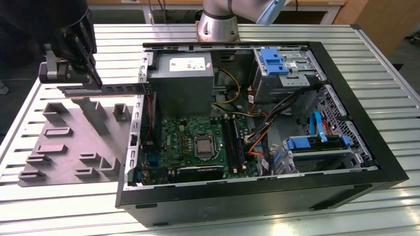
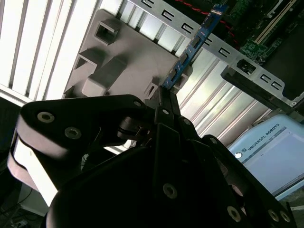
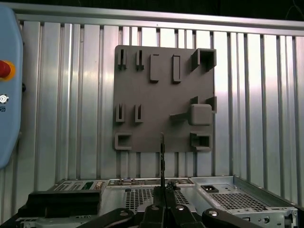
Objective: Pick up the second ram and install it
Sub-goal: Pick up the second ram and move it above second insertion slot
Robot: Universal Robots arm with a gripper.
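Note:
In the exterior view my gripper (image 1: 84, 77) hangs at the left, above the far edge of the grey holder tray (image 1: 46, 147). It is shut on the middle part of the second ram (image 1: 108, 89), a long dark stick held level and pointing toward the open computer case (image 1: 367, 162). The second wrist view shows the ram (image 2: 192, 45) reaching out from between the fingertips (image 2: 167, 102) over the tray (image 2: 118, 52). In the first wrist view the ram (image 3: 162, 159) is edge-on above the gripper (image 3: 163, 190), with the tray (image 3: 156, 104) beyond. Dark memory slots (image 1: 233, 142) lie on the green motherboard (image 1: 187, 142).
Inside the case stand a grey power supply (image 1: 180, 83), drive cages with blue tabs (image 1: 279, 64) and loose cables (image 1: 259, 142). The arm's base (image 1: 220, 22) is behind the case. A pale blue pendant (image 3: 7, 95) lies on the slatted metal table (image 3: 266, 95).

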